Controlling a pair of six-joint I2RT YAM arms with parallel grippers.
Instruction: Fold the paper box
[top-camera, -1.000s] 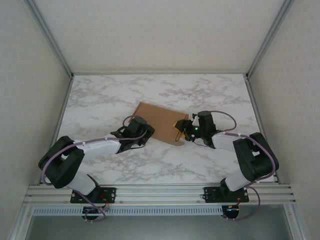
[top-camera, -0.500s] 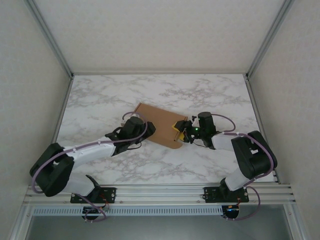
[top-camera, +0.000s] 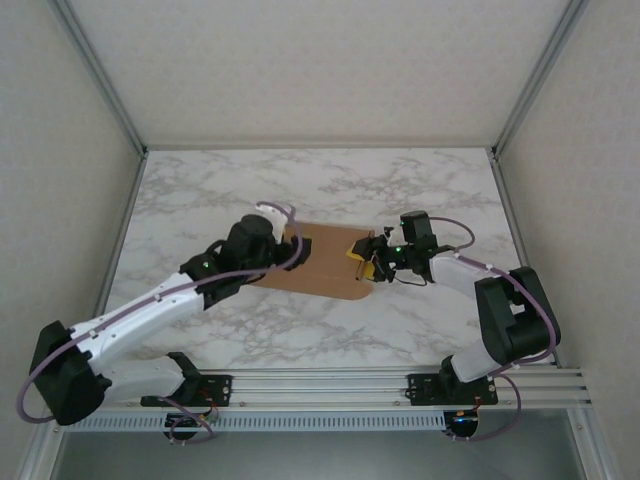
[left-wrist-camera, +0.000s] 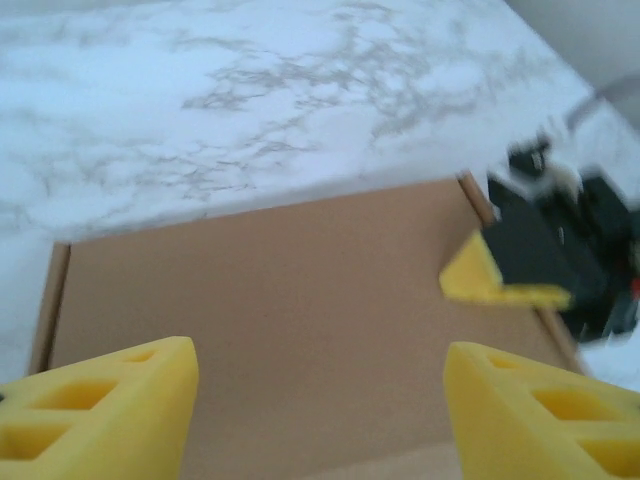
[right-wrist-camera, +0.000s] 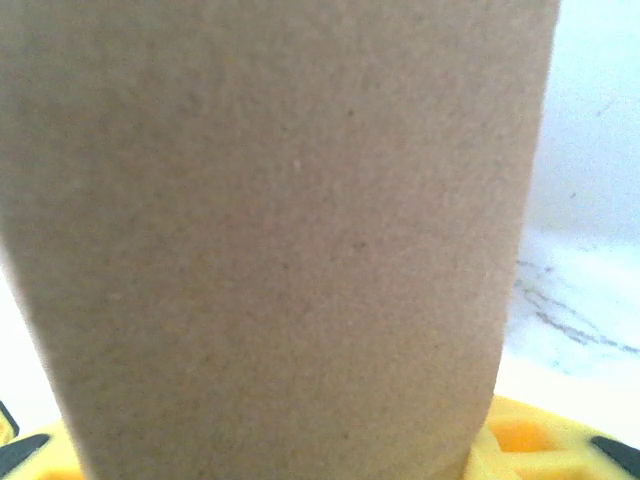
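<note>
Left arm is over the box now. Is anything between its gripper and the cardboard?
Nothing visible. The left gripper hangs open with the bare paper box directly below it. The right gripper grips the box's right edge, off to the side of that path.

Left wrist view: the left gripper (left-wrist-camera: 318, 360) shows its fingers (left-wrist-camera: 110, 410) cut off by the bottom edge. The right gripper (left-wrist-camera: 485, 285) is blurred, its detail unreadable.

Top view: the left arm (top-camera: 245, 245) covers the left end of the paper box (top-camera: 330, 265).

Right wrist view: the cardboard, close and out of focus, hides most of both fingers (right-wrist-camera: 520, 440).
</note>
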